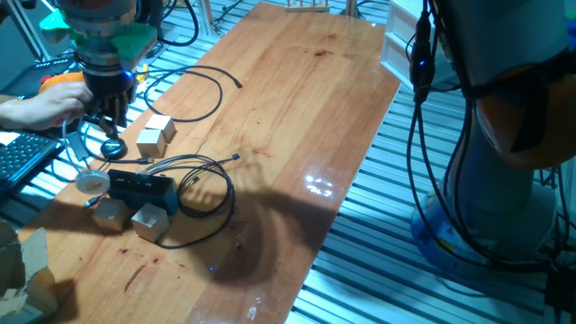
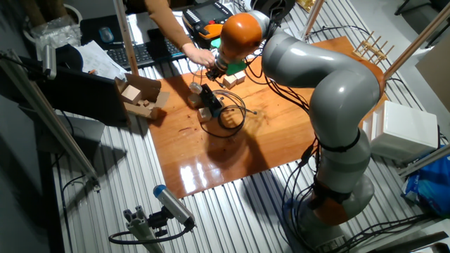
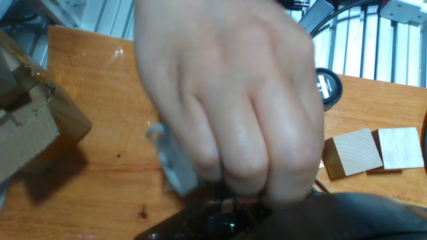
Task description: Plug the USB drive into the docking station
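Filling most of the hand view, a person's hand (image 3: 230, 100) is sitting right in front of the gripper (image 3: 233, 203) and covering the fingertips, so whether the jaws are open or closed cannot be told. A small pale grey object (image 3: 175, 163) is showing at the hand's left edge; what it is cannot be made out. Two wooden cubes (image 3: 370, 152) are lying side by side on the table (image 3: 100, 120), with a round black puck (image 3: 328, 85) behind them. From one fixed view, the docking station (image 1: 139, 187) is resting flat near the table's left end, below the gripper, with thin black cables (image 1: 202, 184) looping off it.
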`<act>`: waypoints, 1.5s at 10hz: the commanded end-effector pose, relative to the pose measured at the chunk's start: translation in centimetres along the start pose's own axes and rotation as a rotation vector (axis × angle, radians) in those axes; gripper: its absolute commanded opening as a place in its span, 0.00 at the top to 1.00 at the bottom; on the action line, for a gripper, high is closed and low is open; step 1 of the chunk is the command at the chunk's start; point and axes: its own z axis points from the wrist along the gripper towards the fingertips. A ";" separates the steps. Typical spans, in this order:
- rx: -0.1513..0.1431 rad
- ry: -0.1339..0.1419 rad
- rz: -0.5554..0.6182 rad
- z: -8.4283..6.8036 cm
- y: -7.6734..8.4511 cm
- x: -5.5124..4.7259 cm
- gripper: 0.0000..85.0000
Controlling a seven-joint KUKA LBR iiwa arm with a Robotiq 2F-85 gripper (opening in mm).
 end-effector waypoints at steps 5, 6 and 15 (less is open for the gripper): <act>-0.007 0.009 -0.008 -0.5 -0.2 0.1 0.60; -0.005 0.011 -0.009 -0.6 -0.2 0.1 0.60; -0.005 0.047 0.049 -1.1 0.8 0.6 0.60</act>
